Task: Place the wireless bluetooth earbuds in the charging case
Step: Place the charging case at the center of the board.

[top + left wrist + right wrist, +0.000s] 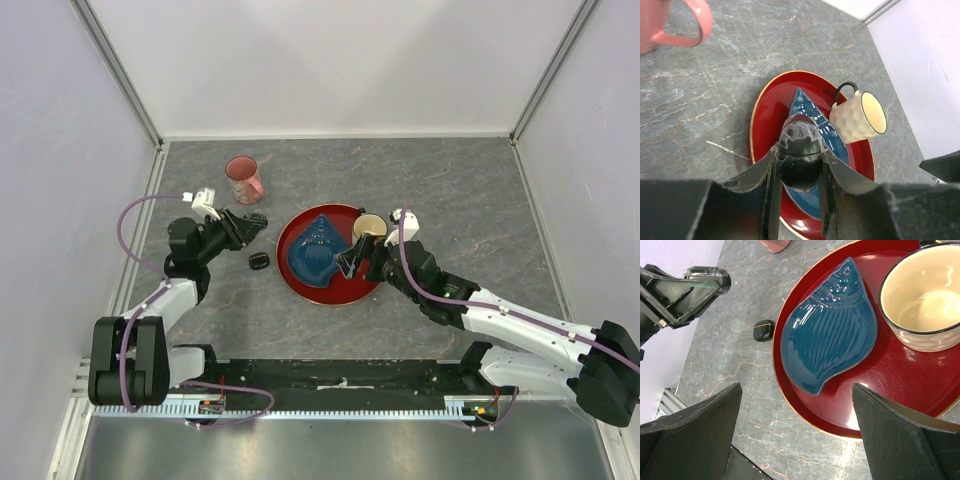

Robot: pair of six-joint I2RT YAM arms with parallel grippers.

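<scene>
Tray [880, 390], round red lacquer, held blue shell-shaped glazed dish [827, 325] & cream black-rimmed cup [925, 300]. L gripper [800, 156] pinched black rounded case [799, 142]; R gripper [796, 400] fingers spread wide.

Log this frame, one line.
left jaws: shut on black rounded item | right jaws: open above red plate | black oval piece: on table beside plate

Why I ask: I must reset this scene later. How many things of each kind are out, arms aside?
Mugs and cups: 2 (pink mug, cream cup)
Plates: 2 (red plate, blue shell dish)
Small black pieces: 2 (loose black piece beside the plate, held black piece in the left gripper)
Total: 6
</scene>
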